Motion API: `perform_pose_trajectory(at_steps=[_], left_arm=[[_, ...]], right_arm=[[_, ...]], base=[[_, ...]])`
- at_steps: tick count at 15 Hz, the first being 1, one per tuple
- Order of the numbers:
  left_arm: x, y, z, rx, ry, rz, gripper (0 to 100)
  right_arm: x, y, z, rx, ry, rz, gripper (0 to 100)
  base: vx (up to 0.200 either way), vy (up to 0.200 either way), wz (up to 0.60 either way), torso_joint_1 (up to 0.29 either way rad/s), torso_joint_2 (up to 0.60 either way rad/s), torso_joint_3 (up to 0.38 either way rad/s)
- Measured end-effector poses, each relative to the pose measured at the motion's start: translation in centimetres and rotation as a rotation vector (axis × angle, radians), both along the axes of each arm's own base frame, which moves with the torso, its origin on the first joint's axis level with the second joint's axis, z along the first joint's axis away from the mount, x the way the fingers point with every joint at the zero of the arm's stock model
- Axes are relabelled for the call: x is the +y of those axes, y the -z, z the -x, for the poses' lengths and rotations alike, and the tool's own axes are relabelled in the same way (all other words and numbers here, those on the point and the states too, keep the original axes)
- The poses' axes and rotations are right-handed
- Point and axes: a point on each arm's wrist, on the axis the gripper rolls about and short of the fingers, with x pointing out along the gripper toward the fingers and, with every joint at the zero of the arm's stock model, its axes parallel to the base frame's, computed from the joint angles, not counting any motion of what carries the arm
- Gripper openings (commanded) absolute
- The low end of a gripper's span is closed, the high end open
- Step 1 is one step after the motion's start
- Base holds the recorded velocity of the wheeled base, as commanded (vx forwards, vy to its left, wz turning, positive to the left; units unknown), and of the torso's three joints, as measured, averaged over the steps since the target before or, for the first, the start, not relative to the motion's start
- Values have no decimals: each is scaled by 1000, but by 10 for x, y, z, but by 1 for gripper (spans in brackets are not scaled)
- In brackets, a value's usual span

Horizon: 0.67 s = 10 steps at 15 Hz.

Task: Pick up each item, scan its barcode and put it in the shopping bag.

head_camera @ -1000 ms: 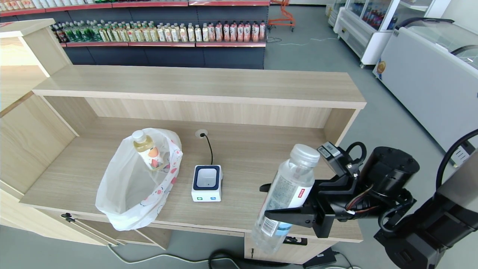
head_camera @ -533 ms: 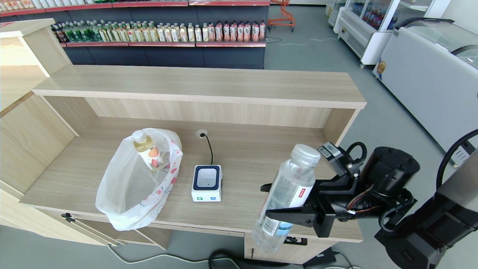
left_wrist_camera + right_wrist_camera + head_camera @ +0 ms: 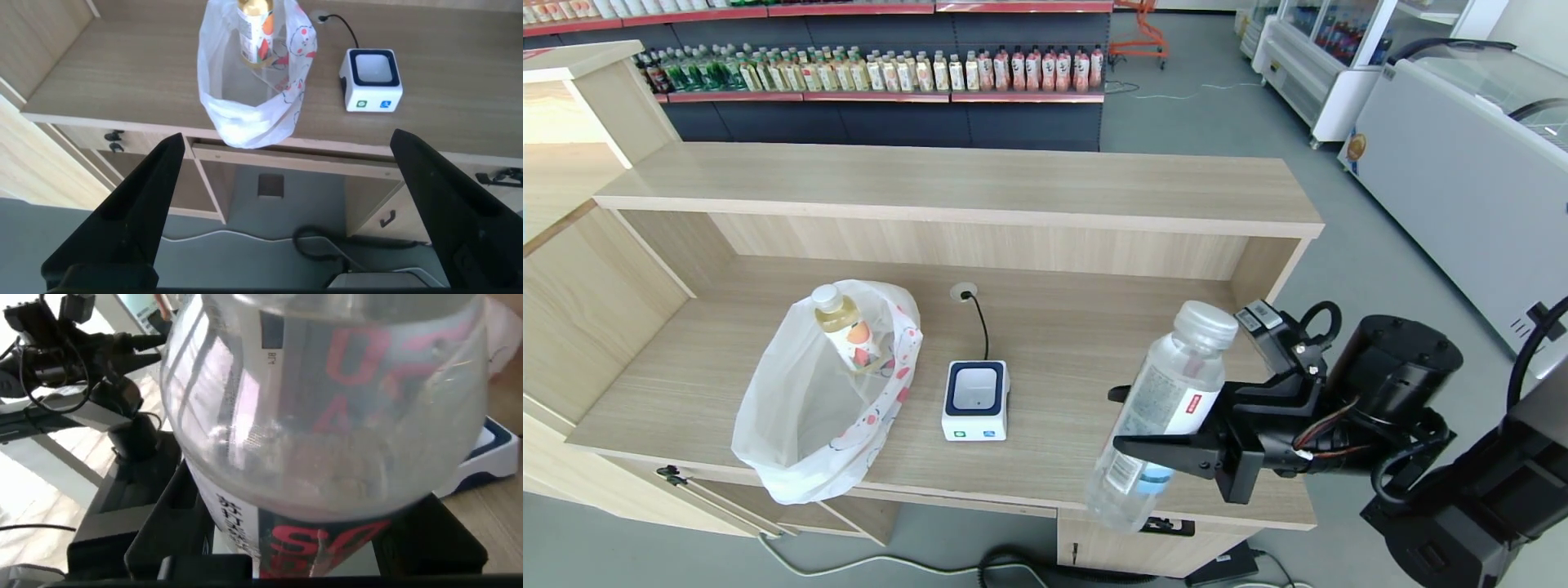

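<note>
Water bottle (image 3: 1164,416) is clamped in my right pincer (image 3: 1117,420). It is tilted, with its white cap up and away from me and its base hanging past the near edge of the surface (image 3: 1054,343). Its white label carries a red patch above the pincer's grip, and a barcode panel with a blue mark below it; the print is too small for me to read. The scanner (image 3: 974,400) sits to that pincer's left, window up. The shopping bag (image 3: 800,408) is farther left, just past the scanner, with a capped tea bottle (image 3: 845,327) leaning inside. My left pincer (image 3: 286,143) hangs wide apart off the surface's near edge, with the bag ahead of it.
</note>
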Motion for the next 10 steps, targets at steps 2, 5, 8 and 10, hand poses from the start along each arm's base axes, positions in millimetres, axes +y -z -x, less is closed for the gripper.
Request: perform_pose_trajectory(at_steps=[2,5,8,10], left_arm=[[0,0,0,0,0,0,100],[0,0,0,0,0,0,100],[0,0,0,0,0,0,100],[0,0,0,0,0,0,100]], right_arm=[[-25,-8,-3,123,350,45,0],[-60,-26,11,330,753,62,0],[-80,-36,35,469,1046,90,0],[-86,-41,47,575,1142,69,0]], base=[[0,0,0,0,0,0],[0,0,0,0,0,0],[0,0,0,0,0,0],[0,0,0,0,0,0]])
